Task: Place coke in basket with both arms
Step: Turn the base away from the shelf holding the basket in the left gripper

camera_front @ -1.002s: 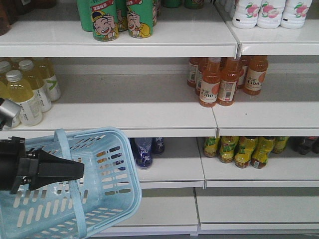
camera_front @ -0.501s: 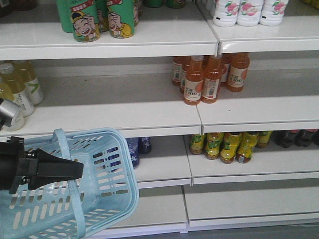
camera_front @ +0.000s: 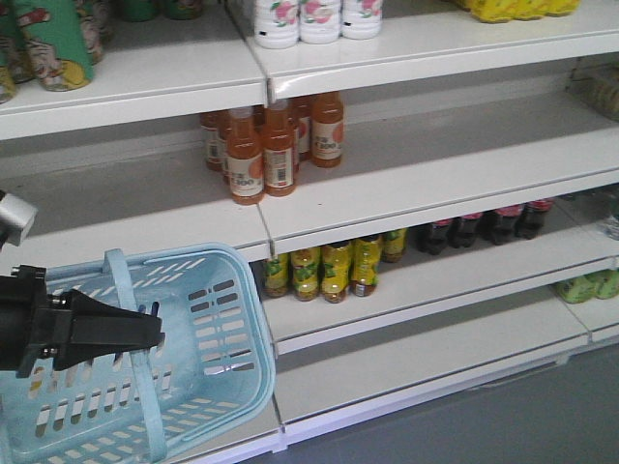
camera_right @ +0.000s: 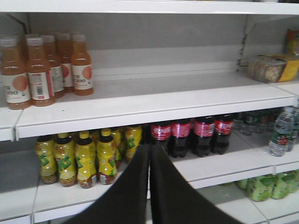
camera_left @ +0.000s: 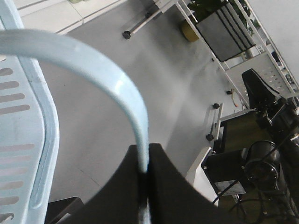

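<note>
Coke upright on shelf, ahead-right of right gripper; fingers closed, empty. Left gripper clamps basket handle.

Front view faces the shelves; right wrist view, nearer, shares the orange bottles; left wrist view looks past basket to floor.

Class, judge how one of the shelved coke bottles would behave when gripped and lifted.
The coke bottles look full of dark liquid, so probably heavy for their size. Rounded sides may slip in a pinch. Tall and close-packed, a nudged neighbour could tip.
</note>
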Controlling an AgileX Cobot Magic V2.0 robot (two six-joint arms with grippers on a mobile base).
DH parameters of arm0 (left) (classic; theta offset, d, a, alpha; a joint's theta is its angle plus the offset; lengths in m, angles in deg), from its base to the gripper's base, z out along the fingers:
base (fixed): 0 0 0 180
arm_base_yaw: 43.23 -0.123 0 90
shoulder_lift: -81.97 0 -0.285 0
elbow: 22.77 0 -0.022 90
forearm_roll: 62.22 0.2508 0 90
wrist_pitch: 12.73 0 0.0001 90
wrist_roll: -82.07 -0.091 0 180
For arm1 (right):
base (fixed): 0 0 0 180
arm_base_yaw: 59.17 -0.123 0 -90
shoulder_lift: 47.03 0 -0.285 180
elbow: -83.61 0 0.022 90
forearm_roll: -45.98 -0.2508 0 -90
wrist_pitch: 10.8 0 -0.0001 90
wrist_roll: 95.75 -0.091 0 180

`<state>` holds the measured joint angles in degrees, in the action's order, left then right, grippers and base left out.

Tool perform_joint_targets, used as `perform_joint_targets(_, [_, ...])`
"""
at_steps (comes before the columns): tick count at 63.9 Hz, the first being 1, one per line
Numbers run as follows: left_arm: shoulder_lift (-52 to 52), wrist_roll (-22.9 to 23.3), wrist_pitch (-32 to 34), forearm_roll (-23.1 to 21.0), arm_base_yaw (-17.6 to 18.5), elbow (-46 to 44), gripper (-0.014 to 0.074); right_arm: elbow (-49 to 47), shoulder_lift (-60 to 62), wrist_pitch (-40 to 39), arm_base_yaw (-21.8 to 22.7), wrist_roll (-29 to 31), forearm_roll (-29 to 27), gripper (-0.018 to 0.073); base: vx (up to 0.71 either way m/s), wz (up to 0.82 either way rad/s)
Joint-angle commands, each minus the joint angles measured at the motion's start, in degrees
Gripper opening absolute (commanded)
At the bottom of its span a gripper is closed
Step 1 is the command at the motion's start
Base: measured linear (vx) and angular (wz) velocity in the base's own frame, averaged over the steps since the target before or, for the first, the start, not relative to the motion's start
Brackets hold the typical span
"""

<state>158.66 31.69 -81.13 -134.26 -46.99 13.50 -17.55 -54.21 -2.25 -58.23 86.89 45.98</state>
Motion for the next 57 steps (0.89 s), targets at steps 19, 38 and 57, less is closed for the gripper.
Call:
perform_joint_targets(19, [-1.4,-0.7,-3.0,-4.6,0.2,-1.8,-0.0006,0.4,0.7,-4.3,0.1,0.5,0.0,-0.0002,0.02,-0.56])
perform_joint_targets(38, [-1.4,-0.7,-3.0,-4.6,0.2,-1.8,-0.0006,0.4,0.7,-4.3,0.1,0.5,0.0,-0.0002,0.03,-0.69])
perform_joint_targets(57, [-1.4,-0.7,-3.0,-4.6,0.2,-1.8,-0.0006,0.4,0.7,-4.3,0.1,0.5,0.0,-0.0002,0.05,-0.64])
